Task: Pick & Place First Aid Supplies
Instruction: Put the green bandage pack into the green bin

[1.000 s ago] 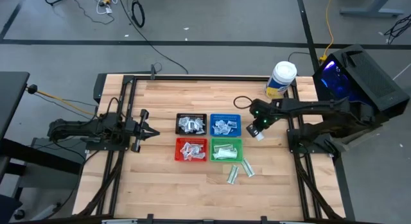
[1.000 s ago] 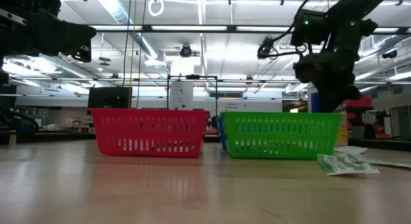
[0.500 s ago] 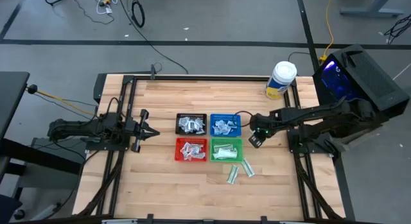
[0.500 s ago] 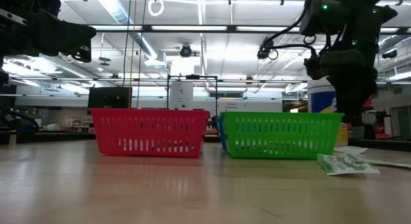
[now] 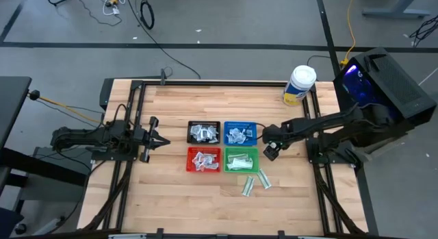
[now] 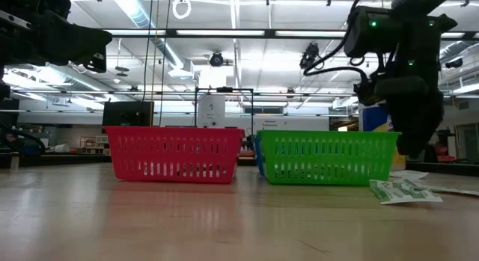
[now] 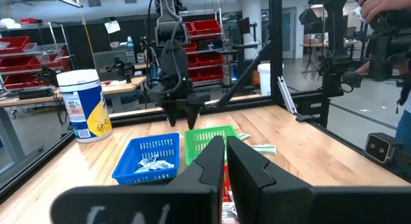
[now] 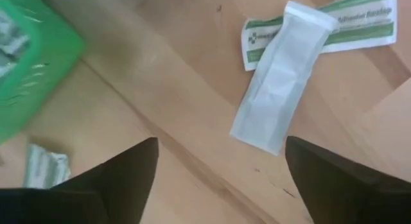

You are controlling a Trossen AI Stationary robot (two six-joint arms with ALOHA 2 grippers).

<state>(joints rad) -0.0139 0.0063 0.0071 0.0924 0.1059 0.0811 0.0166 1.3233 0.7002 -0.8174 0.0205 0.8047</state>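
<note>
We see the right gripper [image 5: 272,151] hanging fingers spread wide, empty, just right of the green mesh tray [image 5: 241,160]. Below it, long white-and-green flat packets [image 8: 282,73] lie loose on the wooden bench [image 5: 178,198] (one crossing another). The left gripper [image 5: 152,137] waits clenched, well left of the trays.

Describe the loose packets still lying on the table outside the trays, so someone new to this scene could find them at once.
Start at the block of four mesh trays mid-table and find the green tray, nearest the open right gripper. On the bare wood just beyond that tray's outer corner lie the loose packets. Unlike every other packet, they sit in no tray; the right wrist view shows a plain white packet lying across a white-and-green one.
</note>
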